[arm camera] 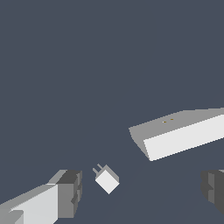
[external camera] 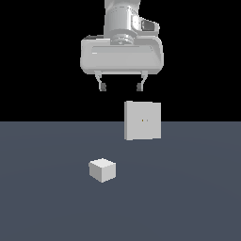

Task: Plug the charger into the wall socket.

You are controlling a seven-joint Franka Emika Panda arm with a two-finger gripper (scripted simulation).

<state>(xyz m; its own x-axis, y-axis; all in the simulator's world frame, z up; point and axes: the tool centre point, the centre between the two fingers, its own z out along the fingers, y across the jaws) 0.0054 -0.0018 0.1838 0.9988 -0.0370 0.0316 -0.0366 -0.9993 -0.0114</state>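
- Pincer [external camera: 120, 87] hangs high over the table [external camera: 47, 197], fingers pointing down, spread wide, nothing betw. them.
- Two dark fingertips [external camera: 102, 87] show below the pale grey hand body; arm wrist rises out of frame above it.
- In wrist view the pincer [arm camera: 142, 190] frames the scene: one finger [arm camera: 70, 192] at one edge, the other cut off at the opposite edge, wide gap betw.
- Charger [external camera: 102, 170] sits on the table, well below the pincer & nearer the camera, slightly toward exterior view's left of the pincer's centre. Not touched by anything.
- Wrist view: charger [arm camera: 107, 180] lies betw. the fingers' lines, closer to the fully visible finger; two short prongs stick out of one face, lying roughly level w/ the table.
- Socket [external camera: 142, 120] stands upright on the table, behind the charger & toward exterior view's right; well apart from it. Two tiny holes at centre of its front face.
- Wrist view: socket [arm camera: 183, 133] seen from above as a slab; holes visible on the shaded face, yellowish.
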